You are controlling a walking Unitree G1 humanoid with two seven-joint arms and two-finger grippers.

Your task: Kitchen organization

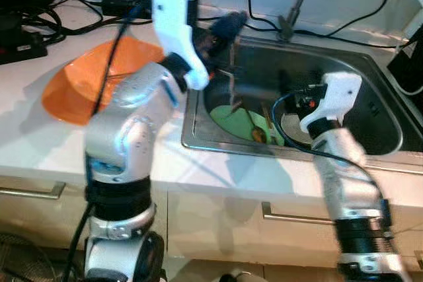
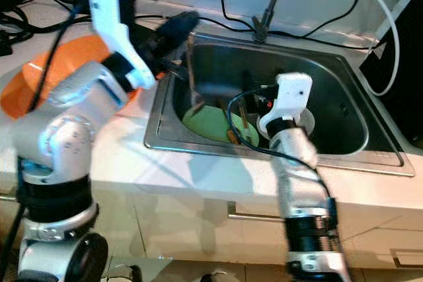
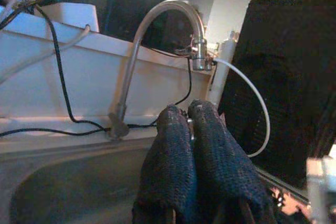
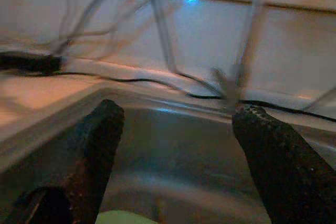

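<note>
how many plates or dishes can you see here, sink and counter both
3. An orange plate lies on the counter left of the sink; a green plate sits in the sink; a pale dish sits beside it, partly behind the right arm. More may be hidden.

Both arms up and forward, left gripper pressed closed, right gripper spread.

Left arm: silver elbow bent, forearm angled up and to the robot's right, white wrist housing topmost; left gripper (image 3: pixel 189 124) has both black fingers (image 3: pixel 170 156) together, tips touching, a thin metal utensil visible between them. Right arm: forearm rising near vertical, white wrist housing at the top, cable looped at the wrist; right gripper (image 4: pixel 178 129) has its fingers (image 4: pixel 100 140) wide apart, the gap between them empty.
</note>
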